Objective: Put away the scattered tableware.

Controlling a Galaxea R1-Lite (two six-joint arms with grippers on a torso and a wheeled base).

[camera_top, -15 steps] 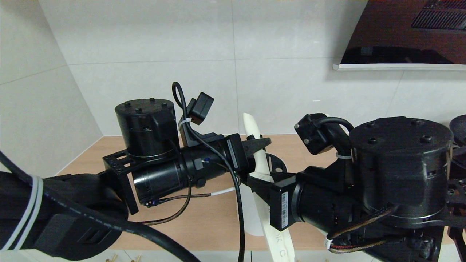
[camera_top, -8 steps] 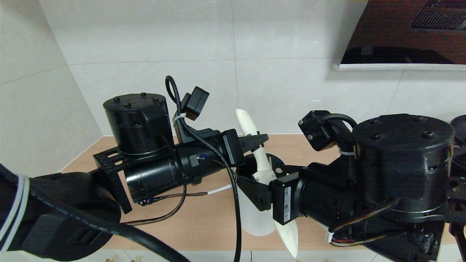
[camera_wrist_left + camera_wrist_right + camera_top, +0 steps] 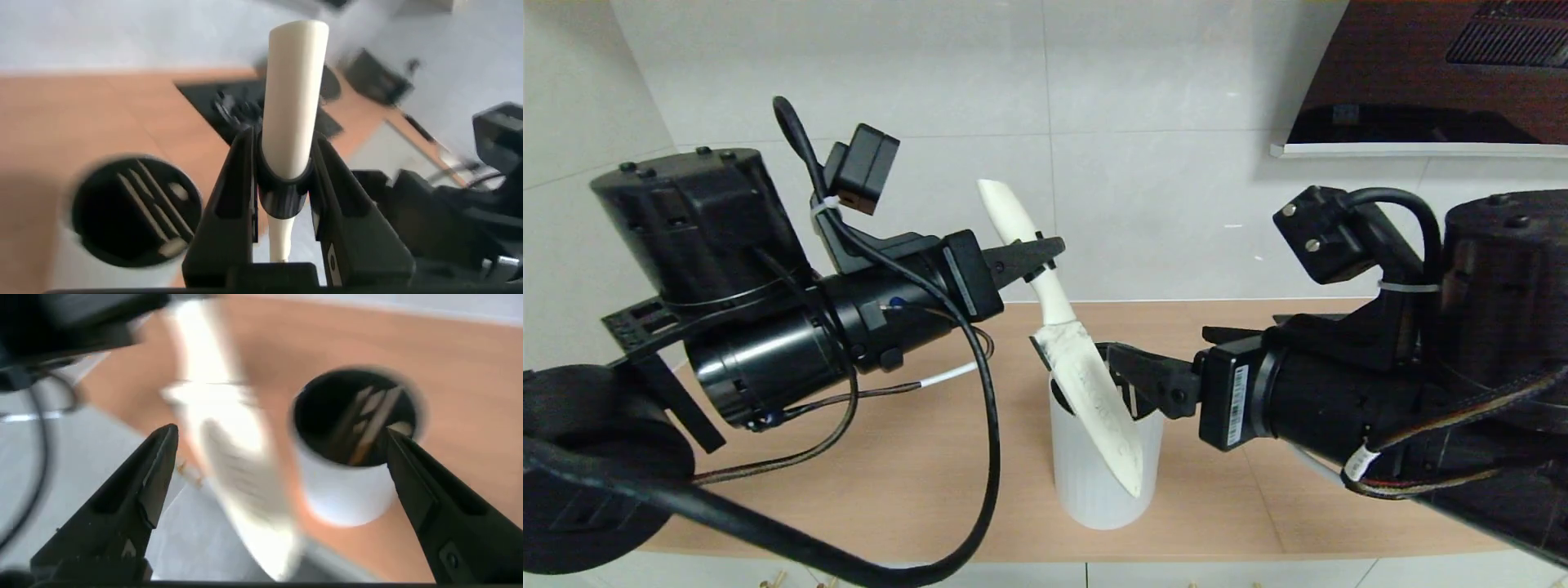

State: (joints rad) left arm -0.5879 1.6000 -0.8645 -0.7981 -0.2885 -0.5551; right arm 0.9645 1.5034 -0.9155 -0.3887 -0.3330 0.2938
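Head view: I read the left gripper (image 3: 1033, 253) clamped on the pale handle of a white knife (image 3: 1086, 392). The handle points up and leans toward the left, and the blade slopes down toward the right. The blade passes on the near side of a white holder (image 3: 1094, 482) that stands upright on the wooden counter (image 3: 915, 490). The blade tip lies over the holder's outer wall, so the knife is outside the holder, held in the air above the counter.

The right gripper (image 3: 1158, 341) sits just right of the holder's rim with its fingers spread wide and nothing between them. I see a dark hood (image 3: 1421, 73) on the tiled wall at far right.

Left wrist view: the gripper (image 3: 286, 175) pinches the knife handle (image 3: 294, 90) on both sides. The holder (image 3: 65, 261) is below and to one side, with pale sticks (image 3: 151, 204) lying inside it.

Right wrist view: the fingers of the gripper (image 3: 279, 437) stand wide apart. The knife blade (image 3: 237, 474) hangs beside the holder (image 3: 343, 498), apart from its wall. Sticks (image 3: 372, 416) lean inside the dark opening
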